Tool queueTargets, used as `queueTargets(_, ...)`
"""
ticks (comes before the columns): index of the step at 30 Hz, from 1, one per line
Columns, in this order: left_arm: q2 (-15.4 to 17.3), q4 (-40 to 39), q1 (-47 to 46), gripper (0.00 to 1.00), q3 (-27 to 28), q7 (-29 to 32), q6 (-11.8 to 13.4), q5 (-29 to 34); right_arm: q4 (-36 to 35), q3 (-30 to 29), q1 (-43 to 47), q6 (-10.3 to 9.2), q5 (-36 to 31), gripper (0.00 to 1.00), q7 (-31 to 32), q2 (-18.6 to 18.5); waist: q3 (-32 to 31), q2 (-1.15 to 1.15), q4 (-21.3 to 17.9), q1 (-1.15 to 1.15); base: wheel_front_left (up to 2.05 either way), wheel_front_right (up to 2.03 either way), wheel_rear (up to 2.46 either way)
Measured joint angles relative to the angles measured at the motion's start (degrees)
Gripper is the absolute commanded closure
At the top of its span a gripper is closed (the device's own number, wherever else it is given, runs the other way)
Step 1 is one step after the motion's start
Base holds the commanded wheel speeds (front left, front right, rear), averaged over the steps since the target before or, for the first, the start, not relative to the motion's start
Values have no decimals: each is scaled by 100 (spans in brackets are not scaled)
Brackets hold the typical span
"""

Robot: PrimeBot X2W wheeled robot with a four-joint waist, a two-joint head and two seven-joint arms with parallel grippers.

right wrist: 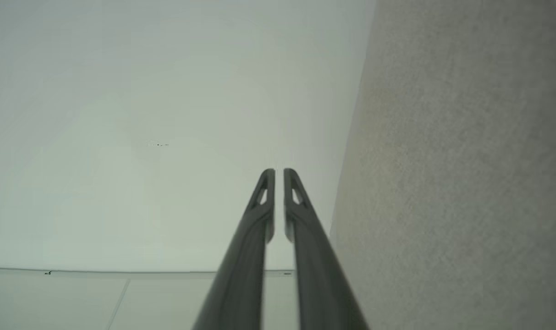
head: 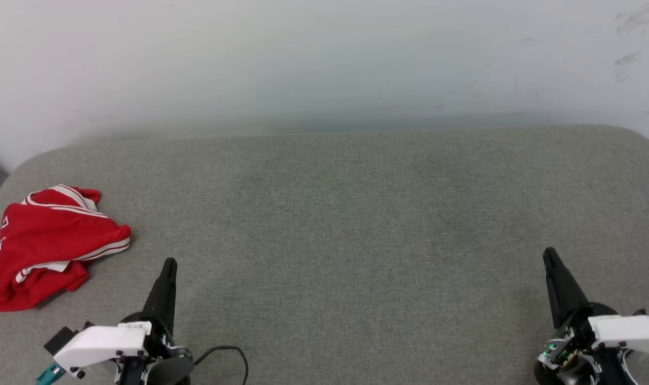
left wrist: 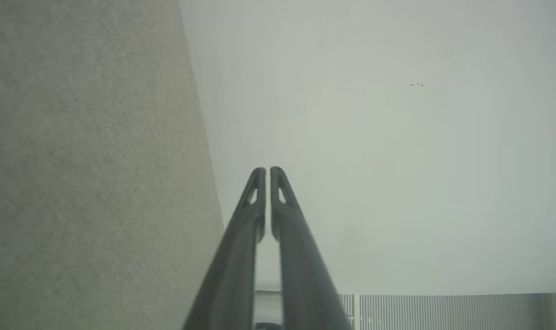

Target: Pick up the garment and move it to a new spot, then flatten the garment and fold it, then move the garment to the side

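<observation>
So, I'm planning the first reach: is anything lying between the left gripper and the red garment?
Nothing visible. The garment lies crumpled at the left end of the grey cushion. The left gripper, jaws shut, is just right of it, with only bare fabric between them.

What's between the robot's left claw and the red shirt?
Just bare grey fabric surface lies between the left gripper and the garment, which are apart. The head view shows this.
</observation>
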Motion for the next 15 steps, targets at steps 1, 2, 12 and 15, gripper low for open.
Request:
queueTargets(1, -7, 49, 42, 0, -7, 0, 0, 0, 54, 1, 42, 0, 0, 0, 0, 4, 0, 0, 0, 0, 0, 0, 0)
queueTargets(2, -14, 98, 99, 0, -13, 0, 0, 0, 104, 3, 100, 0, 0, 0, -1, 10, 0, 0, 0, 0, 0, 0, 0)
queueTargets(12, -24, 94, 291, 0, -163, -243, 1, 67, 182, 113, 250, 0, -279, 0, -241, 21, -20, 0, -4, 0, 0, 0, 0)
queueTargets(15, -25, 96, 342, 0, -142, -314, 1, 180, 197, 123, 274, 0, -447, 0, -324, 21, -29, 0, -3, 0, 0, 0, 0)
